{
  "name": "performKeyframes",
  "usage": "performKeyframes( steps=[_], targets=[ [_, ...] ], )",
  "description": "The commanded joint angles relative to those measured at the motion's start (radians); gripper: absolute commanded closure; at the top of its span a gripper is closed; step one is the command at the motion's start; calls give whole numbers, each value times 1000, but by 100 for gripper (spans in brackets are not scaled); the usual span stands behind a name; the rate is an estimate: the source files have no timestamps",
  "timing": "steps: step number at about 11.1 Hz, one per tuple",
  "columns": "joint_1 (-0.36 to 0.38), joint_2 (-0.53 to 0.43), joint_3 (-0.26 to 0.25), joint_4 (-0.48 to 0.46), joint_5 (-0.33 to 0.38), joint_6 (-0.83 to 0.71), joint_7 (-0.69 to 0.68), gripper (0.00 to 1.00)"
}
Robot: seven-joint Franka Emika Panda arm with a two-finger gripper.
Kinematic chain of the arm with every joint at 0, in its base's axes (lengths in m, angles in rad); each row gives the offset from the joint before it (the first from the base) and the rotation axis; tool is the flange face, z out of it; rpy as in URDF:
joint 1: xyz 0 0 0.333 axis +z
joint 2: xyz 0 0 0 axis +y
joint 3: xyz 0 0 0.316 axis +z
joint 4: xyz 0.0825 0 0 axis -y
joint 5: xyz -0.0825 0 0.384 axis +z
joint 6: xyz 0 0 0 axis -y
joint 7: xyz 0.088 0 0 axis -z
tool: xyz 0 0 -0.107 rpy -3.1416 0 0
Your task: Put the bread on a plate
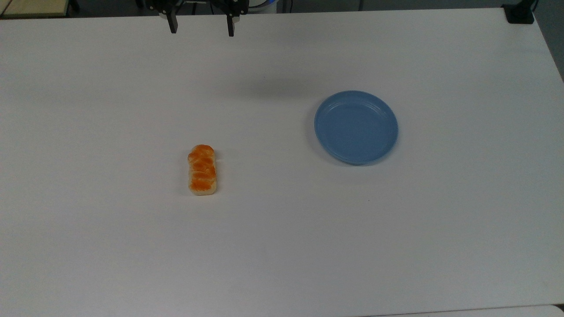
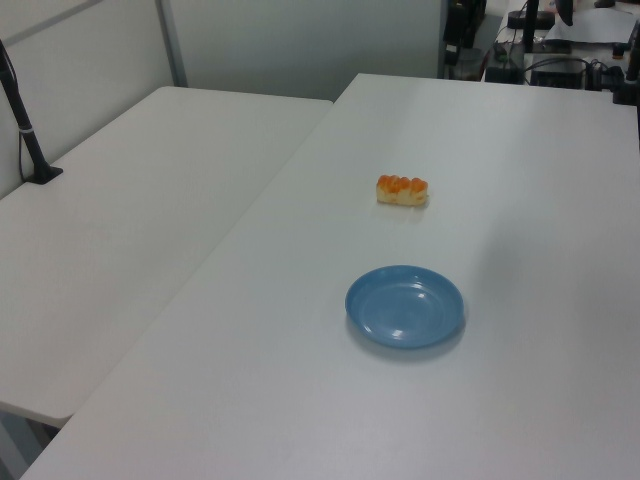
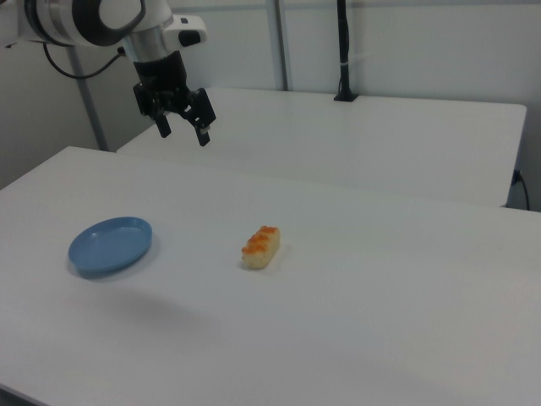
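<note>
The white counter [image 1: 282,246] carries two items, well apart. In the top view, the bread [image 1: 202,170] lies flat, left of centre, long axis running 12 to 6 o'clock. The blue plate [image 1: 356,127] sits upright at the bread's 2 o'clock.

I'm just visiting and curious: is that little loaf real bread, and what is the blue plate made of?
The bread looks like a plastic or foam model, though I can't be sure: its orange-brown top is glossy and very evenly coloured above smooth cream sides. The plate looks like moulded plastic: uniform blue, a soft sheen, ringed rim.
</note>
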Motion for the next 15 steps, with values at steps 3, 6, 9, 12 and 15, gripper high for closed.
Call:
performKeyframes(
  steps=[3,6,9,12,15],
  targets=[
    [-20,-20,10,-21,14,-20,-19,0],
    [-17,-20,10,-22,14,-34,-18,0],
    [-21,-20,10,-21,17,-42,-26,0],
    [-21,-20,10,-21,20,-40,-30,0],
    [-21,-20,10,-24,22,-42,-30,0]
  ],
)
